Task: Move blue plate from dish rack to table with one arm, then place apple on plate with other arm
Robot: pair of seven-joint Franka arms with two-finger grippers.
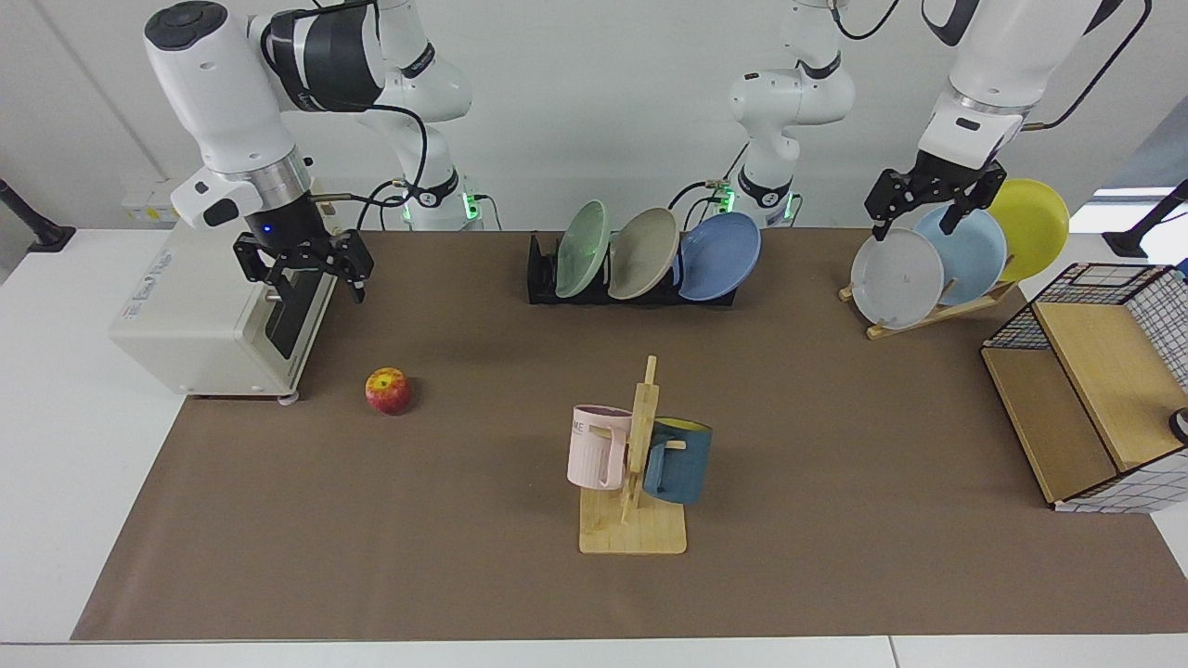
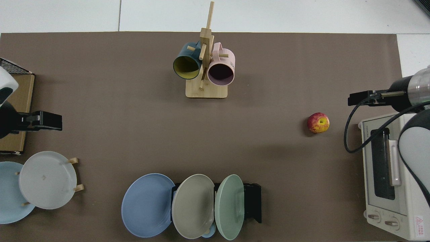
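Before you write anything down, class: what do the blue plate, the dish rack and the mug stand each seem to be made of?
Blue plate: probably ceramic or melamine; smooth, matte, evenly coloured, with only a soft sheen.
Dish rack: apparently black plastic or coated metal; dark, uniform, no grain.
Mug stand: light wood, perhaps bamboo; pale, with faint grain and dowel pegs.

robot lab: two arms (image 1: pixel 278 102) bolted at table (image 1: pixel 56 445), bare white wall, staged kitchenware.

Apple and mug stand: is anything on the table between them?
No. In the top view only bare brown table lies between the apple and the mug stand.
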